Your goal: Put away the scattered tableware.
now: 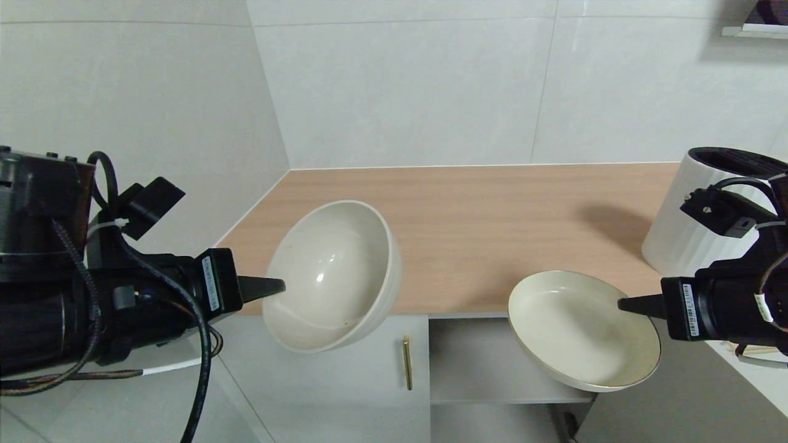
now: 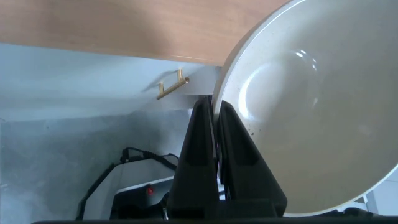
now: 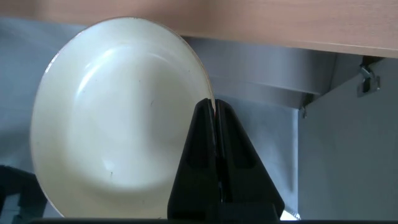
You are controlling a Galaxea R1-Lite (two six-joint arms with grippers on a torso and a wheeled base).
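My left gripper [image 1: 278, 285] pinched rim of deep bowl [image 1: 335, 271], bowl tilted in air over front edge of counter [image 1: 492, 215]; my right gripper [image 1: 623, 303] pinched rim of shallow plate [image 1: 578, 332], plate hung before open cupboard shelf [image 1: 486, 360]. Judged best: hold both pinches firm; level plate; slide it low into shelf, clear of counter edge. Shelf depth hidden; white canister [image 1: 683, 240] cut off at right.

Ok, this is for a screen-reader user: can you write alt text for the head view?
The left gripper holds a deep cream bowl by its rim, jaws shut, and the right gripper holds a shallow cream plate the same way, both at the front edge of a wooden counter. An open cabinet sits below.
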